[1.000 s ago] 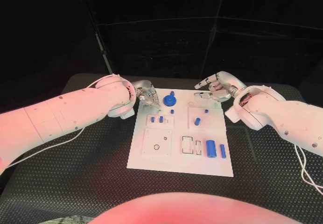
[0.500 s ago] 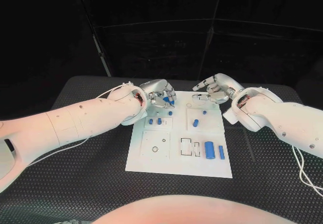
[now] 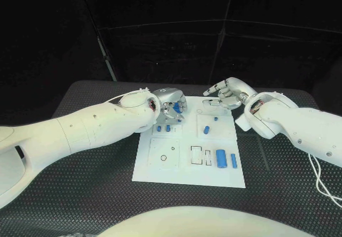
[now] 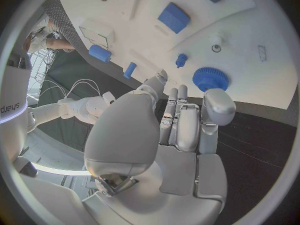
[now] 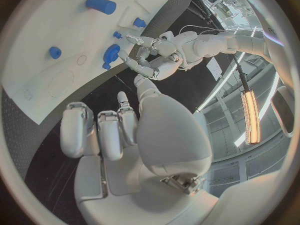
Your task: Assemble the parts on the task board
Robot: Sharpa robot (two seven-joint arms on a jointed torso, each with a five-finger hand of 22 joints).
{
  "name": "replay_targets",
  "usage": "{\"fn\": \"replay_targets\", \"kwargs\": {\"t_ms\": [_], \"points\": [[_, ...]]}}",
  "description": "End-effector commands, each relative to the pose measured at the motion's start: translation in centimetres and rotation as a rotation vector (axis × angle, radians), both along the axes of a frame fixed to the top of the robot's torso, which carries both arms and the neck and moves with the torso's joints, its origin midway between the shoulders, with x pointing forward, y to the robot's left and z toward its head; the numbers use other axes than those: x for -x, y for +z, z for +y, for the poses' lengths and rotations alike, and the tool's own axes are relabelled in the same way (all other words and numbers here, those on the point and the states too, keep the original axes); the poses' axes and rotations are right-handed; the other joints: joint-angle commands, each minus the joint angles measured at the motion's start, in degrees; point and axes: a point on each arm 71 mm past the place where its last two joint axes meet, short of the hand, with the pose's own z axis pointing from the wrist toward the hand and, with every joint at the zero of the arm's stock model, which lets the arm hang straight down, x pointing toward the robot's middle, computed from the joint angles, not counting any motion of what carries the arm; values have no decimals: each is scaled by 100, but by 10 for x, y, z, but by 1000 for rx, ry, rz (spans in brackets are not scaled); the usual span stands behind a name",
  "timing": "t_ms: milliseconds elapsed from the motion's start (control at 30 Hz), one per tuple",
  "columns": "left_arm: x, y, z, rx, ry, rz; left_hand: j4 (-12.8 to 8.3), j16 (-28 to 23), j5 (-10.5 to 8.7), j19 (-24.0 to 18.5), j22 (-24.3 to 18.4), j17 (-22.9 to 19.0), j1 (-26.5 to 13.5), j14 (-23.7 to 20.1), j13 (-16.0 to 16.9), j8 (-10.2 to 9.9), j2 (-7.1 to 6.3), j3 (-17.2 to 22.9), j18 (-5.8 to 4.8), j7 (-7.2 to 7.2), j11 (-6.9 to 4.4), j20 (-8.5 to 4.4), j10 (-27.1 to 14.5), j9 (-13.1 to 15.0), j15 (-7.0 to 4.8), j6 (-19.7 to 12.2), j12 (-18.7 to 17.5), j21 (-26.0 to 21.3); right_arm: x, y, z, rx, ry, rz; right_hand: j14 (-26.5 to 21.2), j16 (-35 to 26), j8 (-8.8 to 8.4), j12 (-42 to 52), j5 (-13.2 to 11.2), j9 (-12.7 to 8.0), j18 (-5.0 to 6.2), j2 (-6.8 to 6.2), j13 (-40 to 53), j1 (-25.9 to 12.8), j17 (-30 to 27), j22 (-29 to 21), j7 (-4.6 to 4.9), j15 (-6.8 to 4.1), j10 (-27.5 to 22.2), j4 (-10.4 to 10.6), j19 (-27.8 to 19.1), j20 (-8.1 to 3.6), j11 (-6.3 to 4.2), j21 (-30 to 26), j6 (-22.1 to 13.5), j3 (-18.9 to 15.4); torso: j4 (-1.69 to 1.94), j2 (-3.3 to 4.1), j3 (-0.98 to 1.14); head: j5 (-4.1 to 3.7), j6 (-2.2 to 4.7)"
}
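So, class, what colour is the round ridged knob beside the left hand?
Blue knob, clearest in the left wrist view.

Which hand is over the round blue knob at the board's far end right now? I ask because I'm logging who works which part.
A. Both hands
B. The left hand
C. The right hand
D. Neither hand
B: the left hand hangs over the round blue knob on the task board, while the right hand hovers off near the board's other far corner.

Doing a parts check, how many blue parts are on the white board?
8: a knob and small peg by the left hand, two pegs at the left edge, a stud and short cylinder mid-board, two cylinders near right. Others may be hidden.
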Motion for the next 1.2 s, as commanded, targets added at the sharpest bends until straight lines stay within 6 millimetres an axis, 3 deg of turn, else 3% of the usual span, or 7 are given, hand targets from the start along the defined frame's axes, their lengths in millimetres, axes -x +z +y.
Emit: {"fn": "replay_targets", "kwargs": {"t_ms": [33, 300, 700, 1200], "points": [[-1, -5, -1, -107, 6, 22, 41, 31, -15, 61, 66, 9, 0, 123, -35, -38, -63, -11, -60, 13, -1, 6, 21, -29, -42, 47, -51, 78, 0, 2, 2, -5, 7, -10, 327, -20, 20, -11, 36, -6, 79, 28, 177, -41, 206, -5, -1, -35, -43, -26, -35, 10, 3, -13, 16, 6, 11, -2, -2, -3, 3], [-4, -10, -3, -148, 20, 48, 48, 35, -14, 103, 130, -11, 39, 151, -91, -78, -36, 5, -78, 19, 4, 3, 11, -75, -30, 70, -109, 147, 0, 2, 2, -6, 8, -11, 327, -20, 20, -11, 36, -6, 79, 28, 177, -41, 206, -5, -1, -35, -43, -26, -35, 10, 3, -13, 16, 6, -3, 0, 3, -4, 5], [-6, -15, -8, -176, 15, 78, 50, 40, -14, 161, 246, -39, 110, 181, -157, -100, 36, 84, -105, 17, 4, 19, 159, -130, -6, 188, -141, 271, 0, 2, 3, -6, 9, -12, 328, -19, 22, -7, 42, -6, 78, 40, 184, -38, 215, 0, -1, -36, -41, -36, -31, 9, 2, -13, 14, 13, 5, 2, 3, -23, -7], [-7, -19, -12, -190, -6, 101, 11, 62, -13, 223, 415, -63, 289, 206, -273, -87, 257, 430, -134, -9, -48, 12, 553, -194, -30, 492, -220, 444, 0, 2, 4, -7, 11, -10, 328, -19, 22, -7, 42, -6, 78, 40, 184, -38, 215, 0, -1, -36, -41, -36, -31, 9, 2, -13, 14, 13, 7, -1, 3, -18, -26]]}}
